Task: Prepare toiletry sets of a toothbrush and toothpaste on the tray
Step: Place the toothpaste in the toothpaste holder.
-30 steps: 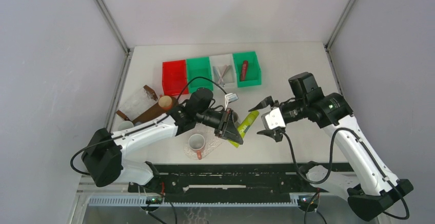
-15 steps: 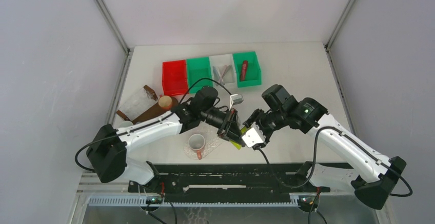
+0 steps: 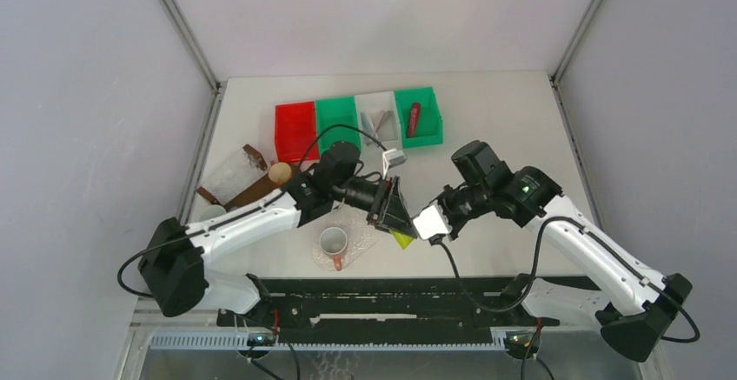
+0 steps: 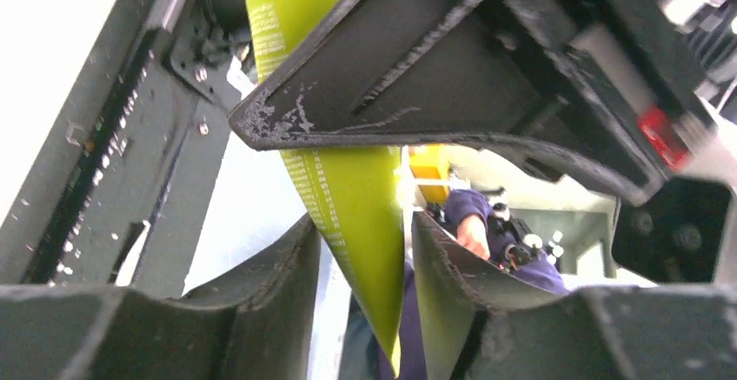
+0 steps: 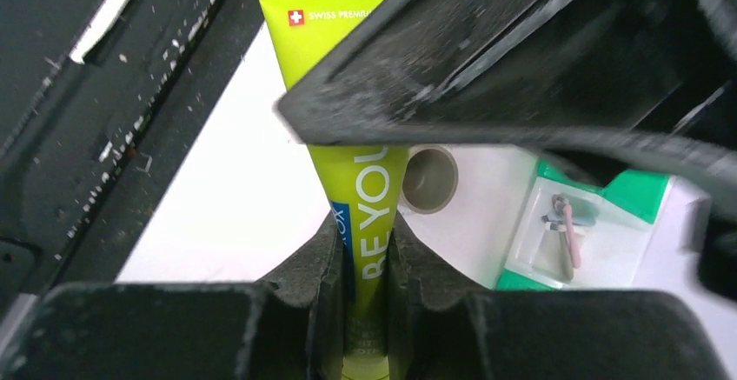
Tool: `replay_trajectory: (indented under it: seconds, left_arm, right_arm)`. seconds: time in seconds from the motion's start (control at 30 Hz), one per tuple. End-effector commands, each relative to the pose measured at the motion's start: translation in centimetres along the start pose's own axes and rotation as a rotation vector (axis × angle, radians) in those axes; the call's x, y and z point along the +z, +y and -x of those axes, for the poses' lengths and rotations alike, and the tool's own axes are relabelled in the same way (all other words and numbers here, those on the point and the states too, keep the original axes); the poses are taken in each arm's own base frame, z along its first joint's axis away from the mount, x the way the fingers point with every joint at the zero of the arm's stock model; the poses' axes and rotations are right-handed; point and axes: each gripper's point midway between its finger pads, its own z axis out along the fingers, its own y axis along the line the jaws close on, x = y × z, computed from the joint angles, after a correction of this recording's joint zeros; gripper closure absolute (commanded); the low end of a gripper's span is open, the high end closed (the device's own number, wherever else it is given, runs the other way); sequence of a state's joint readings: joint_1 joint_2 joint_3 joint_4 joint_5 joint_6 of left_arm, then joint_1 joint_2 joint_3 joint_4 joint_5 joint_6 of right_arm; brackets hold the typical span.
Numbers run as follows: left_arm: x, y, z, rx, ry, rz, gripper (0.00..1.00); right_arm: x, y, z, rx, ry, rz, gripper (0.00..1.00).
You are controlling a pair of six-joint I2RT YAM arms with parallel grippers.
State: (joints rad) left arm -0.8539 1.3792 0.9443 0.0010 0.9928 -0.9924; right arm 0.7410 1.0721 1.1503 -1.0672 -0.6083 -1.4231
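A yellow-green toothpaste tube [image 3: 402, 239] hangs between the two grippers above the table's front middle. My right gripper [image 3: 427, 223] is shut on it; in the right wrist view both fingers press the tube [image 5: 356, 171] at the gripper [image 5: 363, 258]. My left gripper [image 3: 396, 215] stands open around the tube's flat end [image 4: 348, 197], with a gap on each side at the gripper [image 4: 365, 258]. Toothbrushes [image 3: 375, 122] lie in the white bin and show as pink and pale sticks [image 5: 567, 232]. The brown-framed clear tray [image 3: 233, 174] sits at the left.
Red [image 3: 295, 130], green [image 3: 337, 124], white [image 3: 380, 103] and green [image 3: 428, 128] bins stand in a row at the back; a red tube [image 3: 414, 117] lies in the right one. A mug [image 3: 333, 243] stands below the left arm and a paper cup [image 3: 280, 172] near the tray.
My right gripper swung left to the tube and closed on it. My left gripper's jaws, shut on the tube before, have opened.
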Motion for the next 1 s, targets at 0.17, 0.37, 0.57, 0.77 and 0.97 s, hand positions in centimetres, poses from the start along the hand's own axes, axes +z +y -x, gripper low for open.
replay_trajectory:
  seconds: [0.17, 0.37, 0.57, 0.77, 0.97]
  left_arm:
    - [-7.2, -8.1, 2.8, 0.732, -0.49, 0.005, 0.36]
    - [-10.3, -8.9, 0.8, 1.343, -0.74, 0.101, 0.14]
    - [-8.8, -8.0, 0.1, 1.687, -0.682, 0.179, 0.05]
    - [-6.6, -9.1, 1.9, 1.752, -0.644, 0.141, 0.05]
    - [-4.5, -11.6, 2.3, 1.742, -0.639, -0.011, 0.08]
  right_arm:
    - [-2.5, 0.9, 4.6, 0.223, -0.433, -0.055, 0.83]
    - [-3.6, 1.0, 6.1, 0.378, -0.668, -0.046, 0.83]
    - [-5.2, 0.7, 7.8, 0.464, -0.828, 0.008, 0.83]
    - [-5.5, 1.1, 8.6, 0.498, -0.895, 0.091, 0.83]
    - [-4.8, 1.4, 8.5, 0.514, -0.896, 0.122, 0.83]
